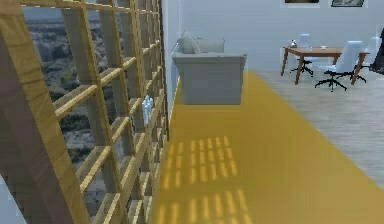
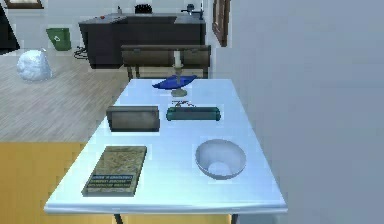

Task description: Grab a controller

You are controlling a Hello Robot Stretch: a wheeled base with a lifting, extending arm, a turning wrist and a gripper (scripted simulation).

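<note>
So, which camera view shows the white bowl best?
The arm side view: the bowl lies whole on the pale table, beside a book. The forward view faces a sofa and a wooden lattice with glass panes.

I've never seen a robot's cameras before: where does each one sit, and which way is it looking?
Forward view: on the robot, facing ahead and slightly down, along a yellow rug toward a grey sofa.
Arm side view: on the robot's body, facing sideways and down onto a white table with a bowl and book.
Shared: both show yellow floor, probably the same rug.
</note>
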